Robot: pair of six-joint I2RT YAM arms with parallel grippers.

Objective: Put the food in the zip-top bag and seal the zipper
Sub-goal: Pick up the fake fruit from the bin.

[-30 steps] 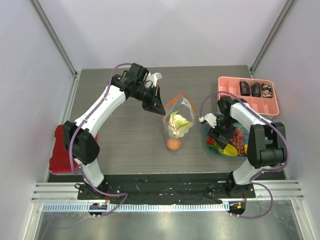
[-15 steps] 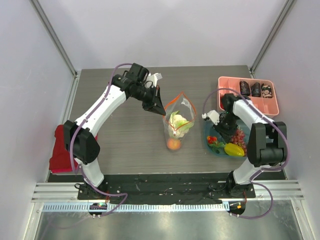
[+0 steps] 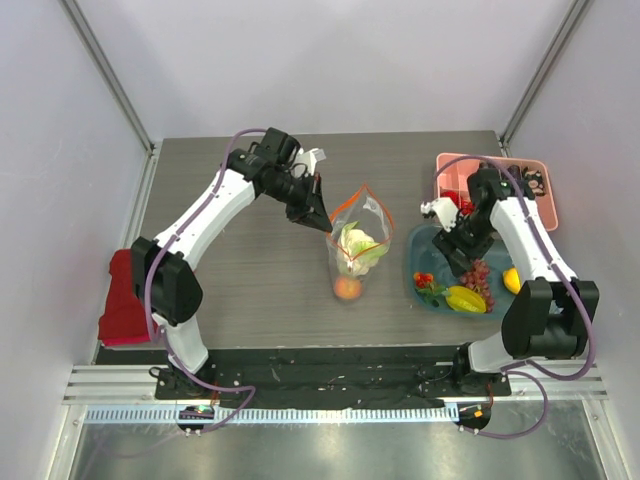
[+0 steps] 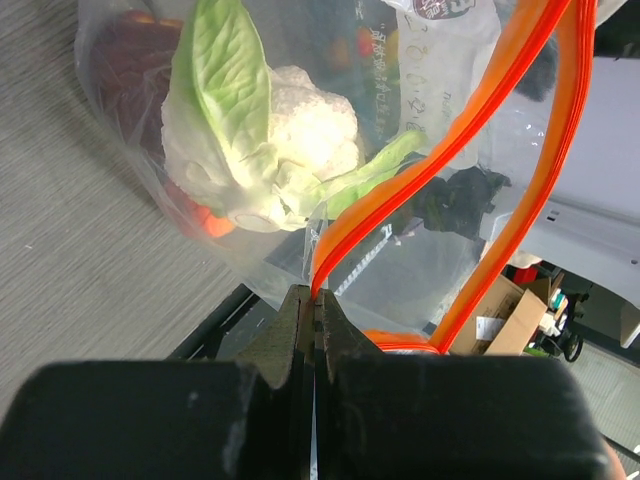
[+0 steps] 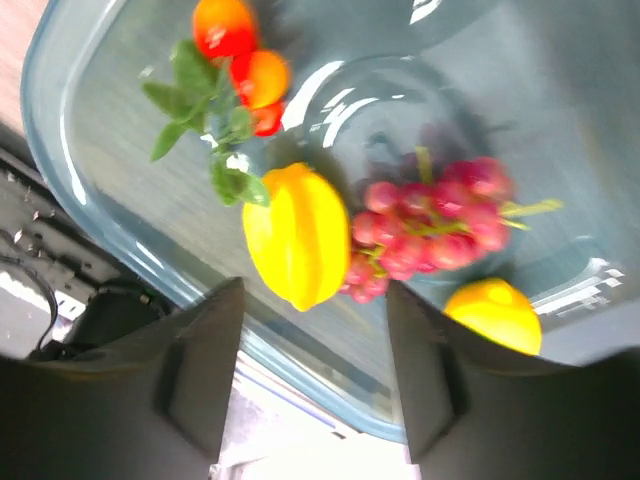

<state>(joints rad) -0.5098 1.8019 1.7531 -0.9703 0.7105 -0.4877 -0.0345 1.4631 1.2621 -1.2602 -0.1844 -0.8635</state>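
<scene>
My left hand (image 3: pixel 322 220) is clenched on the zipper (image 4: pixel 470 130) of the zip-top bag (image 3: pixel 352 262), jaws pressed flat together on the orange strip where it meets the clear plastic. The bag sits at the middle of the overhead view on the table (image 3: pixel 250 270), its mouth gaping in an orange loop. Inside it I see the white cauliflower (image 4: pixel 260 150) and, lower in the frame, an orange fruit (image 3: pixel 347 288) at the bag's bottom.

My right hand (image 5: pixel 315 370) is released, its fingers (image 5: pixel 205 370) spread with nothing between them, hanging over the blue dish (image 3: pixel 412 250) at the right of the overhead view. In that dish lie the starfruit (image 5: pixel 297 235), the grapes (image 5: pixel 430 225) touching it, the lemon (image 5: pixel 497 315) and some small red fruits (image 5: pixel 245 60) with green leaves. A pink tray (image 3: pixel 450 170) stands just above the dish.
</scene>
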